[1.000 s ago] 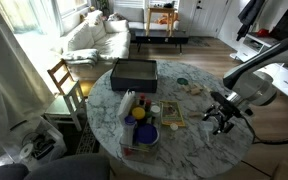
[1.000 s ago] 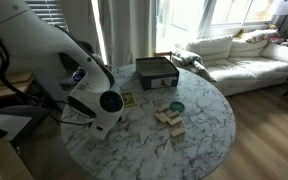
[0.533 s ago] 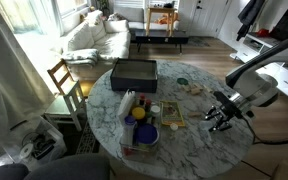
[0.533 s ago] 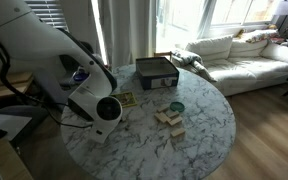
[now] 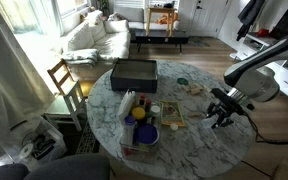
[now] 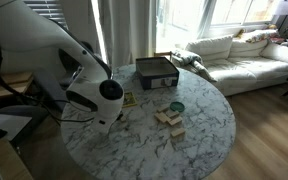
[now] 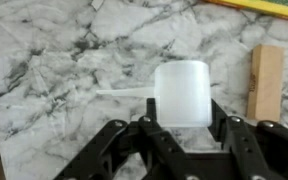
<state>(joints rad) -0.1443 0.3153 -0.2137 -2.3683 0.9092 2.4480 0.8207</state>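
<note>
My hand hangs low over the round white marble worktop with grey veins, close to the edge on my own side. It is partly closed. In the wrist view its two black fingers stand on either side of a white translucent plastic scoop cup. The cup sits upside down on the marble, right between the fingers. The fingers most likely touch its wall, and I seem to have hold of it.

A thin straight handle runs from the cup's rim flat out to one side, away from a pale wooden block. That block lies just beside the cup on its other side, apart from it. Past the block, at the corner of the wrist view, there is a strip of something with a yellow edge.

In an exterior view the cup is too small to make out under my hand. A black rectangular box stands at the far edge of the worktop, well away from me, and both exterior views show it. A small round green lid lies between that box and my hand. A blue lid sits among plastic containers near the middle of the worktop.
</note>
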